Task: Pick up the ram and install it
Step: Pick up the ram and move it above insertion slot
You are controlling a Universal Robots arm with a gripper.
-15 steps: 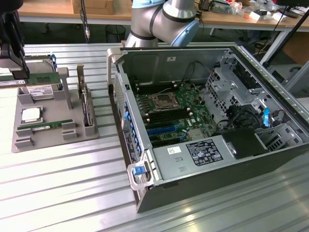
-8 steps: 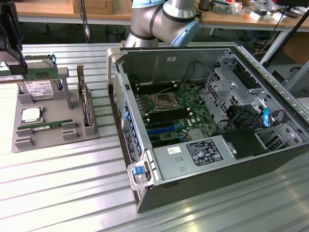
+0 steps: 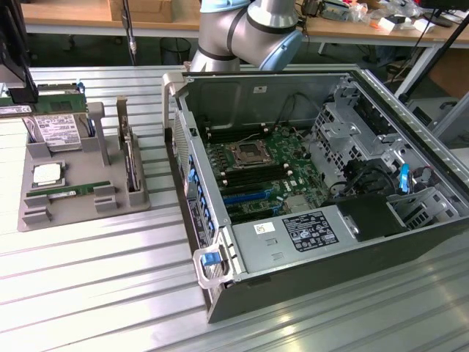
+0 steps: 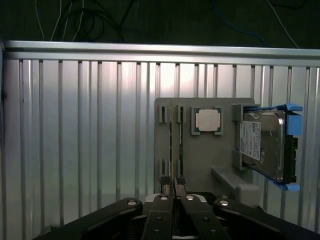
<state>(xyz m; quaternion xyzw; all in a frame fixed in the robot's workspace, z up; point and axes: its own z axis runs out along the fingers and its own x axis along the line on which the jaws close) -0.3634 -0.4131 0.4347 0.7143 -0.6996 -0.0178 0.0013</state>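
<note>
wrist view: claw [image 4: 172, 183] at tray [image 4: 220, 155] edge, in line with the ram [image 4: 171, 142].

Premises: a robotics laboratory or test workshop. Evidence: a ribbed aluminium worktable [image 3: 110, 293] carrying an opened computer chassis [image 3: 308, 290] with exposed motherboard [image 3: 264, 169], and a grey fixture tray [image 3: 73, 213] of loose parts at the exterior view's left. A robot arm [image 3: 242, 33] stands at the far edge, with cluttered wooden benches [image 3: 73, 11] beyond.

**Gripper [image 4: 172, 182] closed over tray [image 4: 200, 160]**

Arm [image 3: 249, 29]: grey and blue joints, reaching over tray, toward the exterior view's left. Gripper points straight down, high above tray's edge. Fingers [image 4: 164, 182] closed on a ram stick, black linkages splayed either side.
</note>
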